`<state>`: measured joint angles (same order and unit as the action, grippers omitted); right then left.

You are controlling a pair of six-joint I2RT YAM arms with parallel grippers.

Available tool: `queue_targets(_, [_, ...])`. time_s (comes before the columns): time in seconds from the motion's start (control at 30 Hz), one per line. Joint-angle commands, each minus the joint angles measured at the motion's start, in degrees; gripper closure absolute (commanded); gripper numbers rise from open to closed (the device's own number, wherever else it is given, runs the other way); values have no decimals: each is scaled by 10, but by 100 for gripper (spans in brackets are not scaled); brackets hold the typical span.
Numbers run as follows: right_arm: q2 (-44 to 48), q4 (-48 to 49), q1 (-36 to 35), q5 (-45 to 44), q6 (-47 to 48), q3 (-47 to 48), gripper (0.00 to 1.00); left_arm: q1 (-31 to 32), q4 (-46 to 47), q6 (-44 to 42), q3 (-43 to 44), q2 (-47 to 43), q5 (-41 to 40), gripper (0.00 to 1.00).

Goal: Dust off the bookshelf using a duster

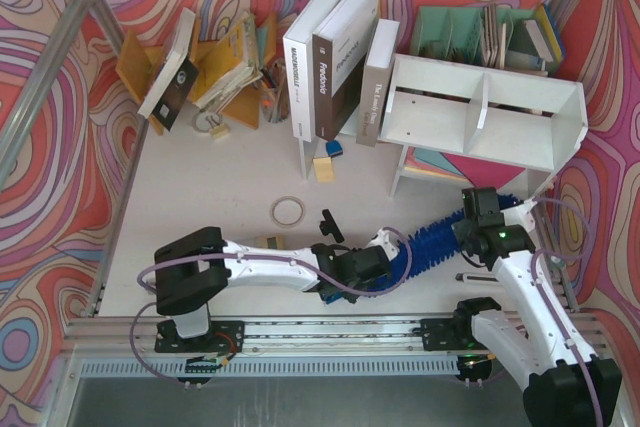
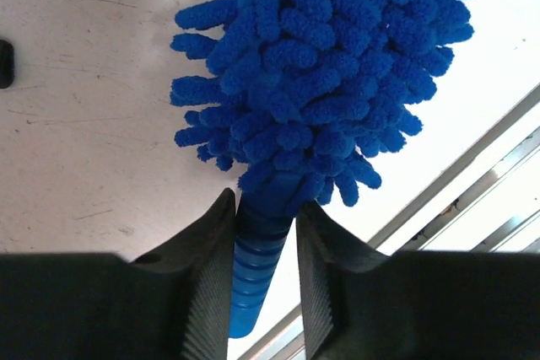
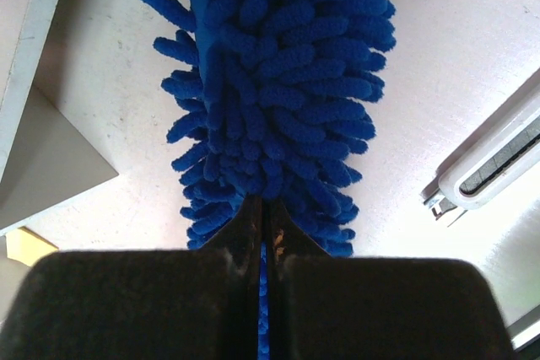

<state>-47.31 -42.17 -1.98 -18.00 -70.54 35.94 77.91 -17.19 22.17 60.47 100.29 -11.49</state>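
The top camera looks steeply down from above and behind the 2 arm bases, over the whole white table (image 1: 220, 187). Each wrist camera looks out along its own jaws, left gripper (image 2: 263, 204) and right gripper (image 3: 261, 204). Both sit very close to the fluffy bright-blue microfibre duster (image 1: 440, 237), which all 3 views share.

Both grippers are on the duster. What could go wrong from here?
1. The left gripper clamps the slim ribbed handle of the fluffy bright-blue microfibre duster while the right gripper pinches its fluffy end; grippers moving out of step could bend it or pull it loose.
2. The right gripper's hold seems to be on soft fibres, so it may slip.
3. The large white board bookshelf stands close to that gripper; a wide swing could knock it.
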Motion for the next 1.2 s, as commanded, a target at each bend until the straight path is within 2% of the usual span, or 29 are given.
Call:
queue_targets(0.0, [4, -9, -4, -18, -8, -5, 100, 2, 6, -6, 13, 15, 0, 70])
queue_targets(0.17, [3, -12, -5, -22, -8, -12, 100, 4, -13, -9, 27, 12, -22, 95])
queue_targets(0.23, [4, -14, -5, -21, -5, -13, 99, 14, -30, -14, 38, 1, -49, 100])
queue_targets(0.37, [10, -17, -5, -17, 7, -13, 72, 29, -65, -20, 55, -30, -101, 100])
queue_targets(0.5, [20, -19, -5, -2, 26, -14, 43, 40, -59, -28, 46, -72, -121, 100])
queue_targets(0.63, [31, -10, -4, 26, 42, -25, 23, 40, -44, -32, 32, -99, -124, 100])
queue_targets(0.9, [66, 104, -5, 154, 59, -90, 4, 46, -50, -35, 51, -118, -106, 100])
queue_targets(1.17, [47, 222, -5, 196, 40, -131, 3, 65, -51, -32, 72, -120, -98, 100])
